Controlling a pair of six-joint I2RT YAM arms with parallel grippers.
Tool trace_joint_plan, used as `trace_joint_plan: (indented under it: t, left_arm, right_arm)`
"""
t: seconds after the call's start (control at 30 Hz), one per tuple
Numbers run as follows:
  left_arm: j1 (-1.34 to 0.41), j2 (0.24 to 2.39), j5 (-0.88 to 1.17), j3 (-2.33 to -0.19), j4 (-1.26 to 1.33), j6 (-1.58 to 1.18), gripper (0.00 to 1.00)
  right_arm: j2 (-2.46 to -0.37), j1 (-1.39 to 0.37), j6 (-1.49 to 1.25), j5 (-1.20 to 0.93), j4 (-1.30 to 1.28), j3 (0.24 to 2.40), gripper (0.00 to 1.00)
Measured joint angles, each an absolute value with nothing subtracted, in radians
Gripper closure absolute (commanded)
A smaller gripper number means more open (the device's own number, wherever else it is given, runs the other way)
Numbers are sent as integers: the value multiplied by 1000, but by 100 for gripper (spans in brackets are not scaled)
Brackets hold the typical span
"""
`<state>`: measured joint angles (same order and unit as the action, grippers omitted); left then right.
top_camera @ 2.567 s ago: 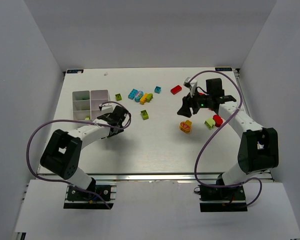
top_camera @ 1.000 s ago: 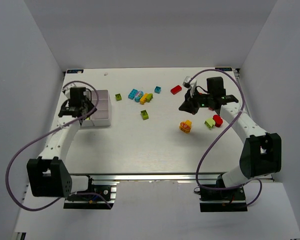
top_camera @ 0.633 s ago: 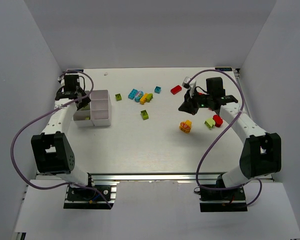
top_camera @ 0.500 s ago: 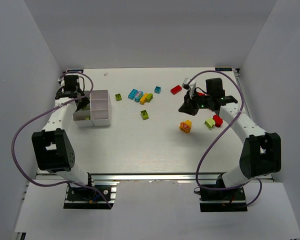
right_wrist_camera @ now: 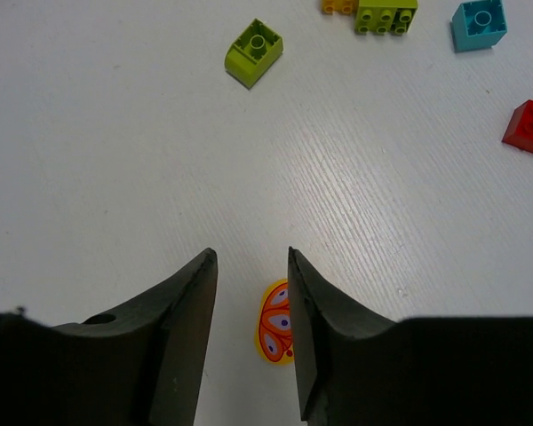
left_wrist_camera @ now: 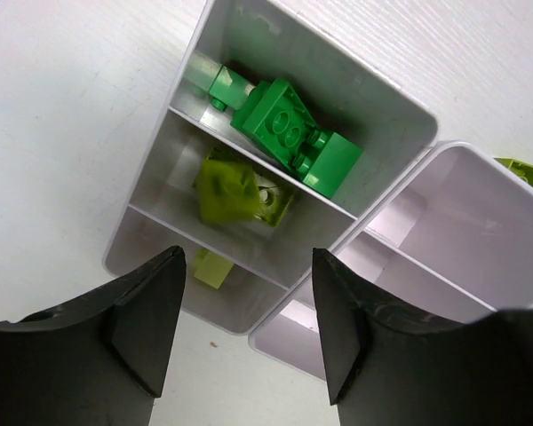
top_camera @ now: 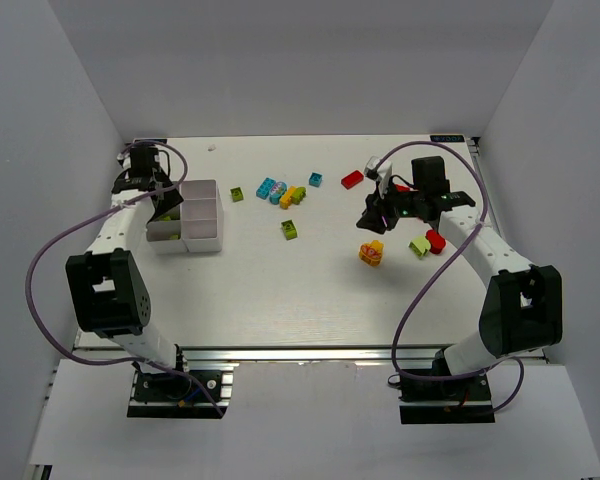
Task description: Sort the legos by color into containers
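The white divided tray [top_camera: 202,215] stands at the left. My left gripper [top_camera: 162,200] hovers open and empty over its left column [left_wrist_camera: 249,328]. In the left wrist view the tray's [left_wrist_camera: 400,115] far compartment holds green bricks [left_wrist_camera: 284,124], the middle one a blurred lime brick [left_wrist_camera: 235,191], the near one another lime piece [left_wrist_camera: 209,266]. My right gripper [top_camera: 372,218] is partly open [right_wrist_camera: 249,319], high over the table near a yellow-orange butterfly brick [right_wrist_camera: 275,333], which also shows in the top view [top_camera: 371,252]. Nothing is between its fingers.
Loose bricks lie on the table: lime [top_camera: 290,229], lime [top_camera: 237,194], cyan and blue [top_camera: 271,189], orange [top_camera: 287,197], green [top_camera: 298,195], cyan [top_camera: 315,179], red [top_camera: 352,179]. A lime brick [top_camera: 418,245] and a red one [top_camera: 435,240] lie right of the butterfly brick.
My left arm has swung from the table right of the tray to over the tray's left column. My right gripper has shifted only slightly near the butterfly brick.
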<state>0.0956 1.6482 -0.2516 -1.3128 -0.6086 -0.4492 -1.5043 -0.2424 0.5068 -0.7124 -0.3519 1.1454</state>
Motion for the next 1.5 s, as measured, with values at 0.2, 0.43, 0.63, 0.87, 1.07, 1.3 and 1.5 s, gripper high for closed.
trace_joint_plan:
  t: [0.2, 0.43, 0.63, 0.87, 1.07, 1.3, 1.5]
  left_arm:
    - [96, 1638, -235, -1327, -610, -453, 60]
    - [97, 1426, -45, -1157, -544, -477, 50]
    - [96, 1168, 84, -960, -502, -537, 32]
    - [97, 1031, 160, -865, -495, -575, 31]
    - [97, 998, 213, -831, -493, -592, 29]
    - [97, 984, 245, -817, -495, -594, 21]
    - [97, 941, 253, -796, -508, -599, 20]
  right_arm:
    - [-1504, -242, 515, -670, -382, 1146, 52]
    - [-1540, -233, 535, -498, -509, 1185, 43]
    - [-1579, -160, 548, -332, -658, 1214, 19]
    - [-1575, -124, 792, -235, -756, 1209, 11]
    - [-1505, -2, 1384, -316, -858, 1151, 10]
    - [-1682, 167, 1847, -397, -1058, 1307, 11]
    - [-1797, 166, 1943, -426, -1097, 1382, 11]
